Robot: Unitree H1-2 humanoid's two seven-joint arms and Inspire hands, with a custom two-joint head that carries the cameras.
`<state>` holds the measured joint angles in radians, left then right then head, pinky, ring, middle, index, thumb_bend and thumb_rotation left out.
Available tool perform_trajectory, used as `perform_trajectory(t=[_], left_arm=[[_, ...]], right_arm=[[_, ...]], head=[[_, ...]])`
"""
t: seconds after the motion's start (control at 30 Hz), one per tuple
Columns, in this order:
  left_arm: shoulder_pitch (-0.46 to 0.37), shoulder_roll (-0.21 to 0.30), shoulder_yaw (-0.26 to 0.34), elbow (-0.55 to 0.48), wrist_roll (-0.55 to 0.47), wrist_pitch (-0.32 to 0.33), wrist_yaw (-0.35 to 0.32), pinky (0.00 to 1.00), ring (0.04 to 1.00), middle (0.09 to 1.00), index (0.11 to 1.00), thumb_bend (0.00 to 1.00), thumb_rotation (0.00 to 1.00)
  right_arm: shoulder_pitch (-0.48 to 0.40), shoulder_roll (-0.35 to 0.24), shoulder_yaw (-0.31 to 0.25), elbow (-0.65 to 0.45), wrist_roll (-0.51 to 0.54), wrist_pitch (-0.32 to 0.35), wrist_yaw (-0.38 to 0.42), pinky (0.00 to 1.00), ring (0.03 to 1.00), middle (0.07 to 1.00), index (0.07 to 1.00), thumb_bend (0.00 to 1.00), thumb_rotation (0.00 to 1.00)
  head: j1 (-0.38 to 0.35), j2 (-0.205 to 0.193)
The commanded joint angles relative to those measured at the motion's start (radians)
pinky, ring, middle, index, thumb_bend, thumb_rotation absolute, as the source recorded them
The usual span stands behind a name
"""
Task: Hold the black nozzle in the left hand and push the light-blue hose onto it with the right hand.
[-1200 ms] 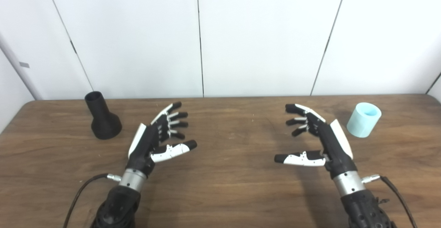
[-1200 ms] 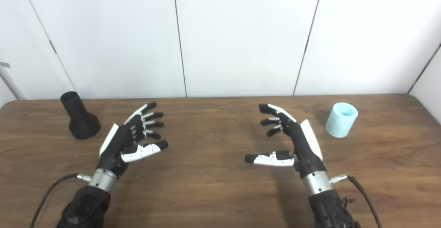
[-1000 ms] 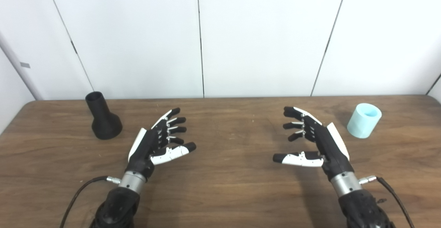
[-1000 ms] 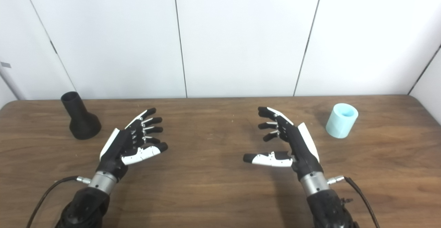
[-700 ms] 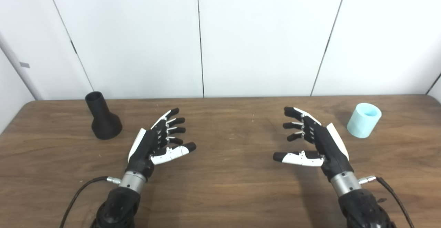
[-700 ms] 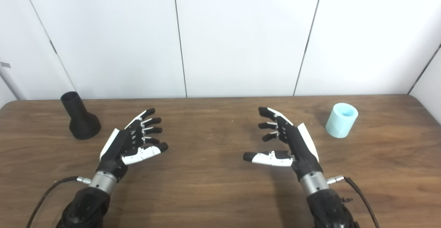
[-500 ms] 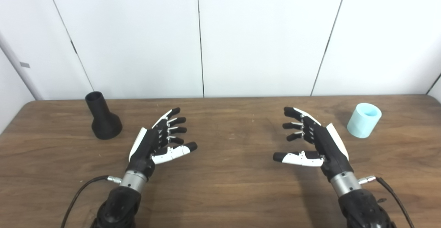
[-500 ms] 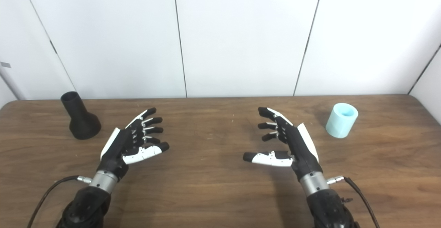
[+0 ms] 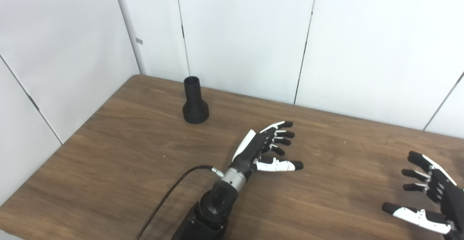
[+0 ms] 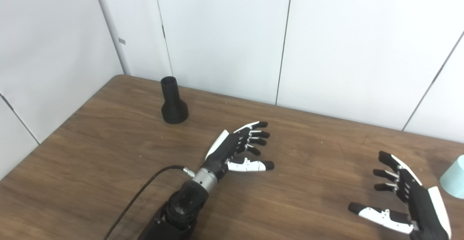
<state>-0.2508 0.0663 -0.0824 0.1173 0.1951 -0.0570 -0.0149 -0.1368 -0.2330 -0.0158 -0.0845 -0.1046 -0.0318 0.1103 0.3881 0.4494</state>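
Both hands empty, fingers spread: our left hand (image 9: 262, 149) sits well short of the upright black nozzle (image 9: 195, 101), which a clumsy sideways reach could topple; right hand (image 10: 409, 200) idles near the light-blue hose (image 10: 455, 182).

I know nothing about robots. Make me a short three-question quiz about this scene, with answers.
1. True or false: the left hand is already holding the black nozzle.
2. Which end of the nozzle rests on the table: A the wide base, B the narrow neck, C it lies on its side?
3. Fill in: the light-blue hose shows at the picture's ____ edge in the right eye view.

Key
1. False: the hand is open and well apart from the nozzle.
2. A: it stands upright with its narrow opening on top.
3. Right; it lies beyond the open right hand and is cut off by the frame.
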Motion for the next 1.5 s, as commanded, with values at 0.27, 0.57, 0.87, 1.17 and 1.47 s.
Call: perform_trajectory(t=[0.27, 0.57, 0.87, 1.17, 1.47], left_arm=[[-0.039, 0.04, 0.005, -0.089, 0.076, -0.036, 0.039, 0.61, 0.783, 0.788, 0.777, 0.75, 0.19], [-0.104, 0.153, 0.038, -0.16, 0.159, -0.028, 0.034, 0.63, 0.786, 0.799, 0.787, 0.76, 0.2], [-0.164, 0.226, 0.082, -0.216, 0.209, 0.001, 0.038, 0.64, 0.78, 0.808, 0.812, 0.77, 0.21], [-0.165, 0.225, 0.086, -0.217, 0.212, 0.001, 0.035, 0.65, 0.781, 0.808, 0.813, 0.78, 0.21], [-0.287, 0.34, 0.21, -0.125, 0.274, 0.06, 0.123, 0.74, 0.833, 0.853, 0.856, 0.78, 0.23]], right_arm=[[-0.043, -0.016, -0.019, -0.021, 0.019, -0.06, -0.004, 0.57, 0.748, 0.865, 0.887, 0.8, 0.18], [-0.042, -0.016, -0.035, -0.016, 0.028, -0.054, -0.005, 0.57, 0.745, 0.863, 0.896, 0.8, 0.17], [-0.041, -0.017, -0.032, -0.016, 0.021, -0.054, -0.004, 0.57, 0.743, 0.86, 0.897, 0.8, 0.16], [-0.041, -0.017, -0.032, -0.016, 0.02, -0.054, -0.004, 0.57, 0.743, 0.86, 0.897, 0.8, 0.16], [-0.042, -0.026, -0.034, -0.017, 0.024, -0.054, 0.003, 0.58, 0.737, 0.861, 0.9, 0.79, 0.14]], head=[[-0.003, 0.003], [-0.003, 0.004], [-0.005, -0.002], [-0.005, -0.002], [-0.005, 0.002]])
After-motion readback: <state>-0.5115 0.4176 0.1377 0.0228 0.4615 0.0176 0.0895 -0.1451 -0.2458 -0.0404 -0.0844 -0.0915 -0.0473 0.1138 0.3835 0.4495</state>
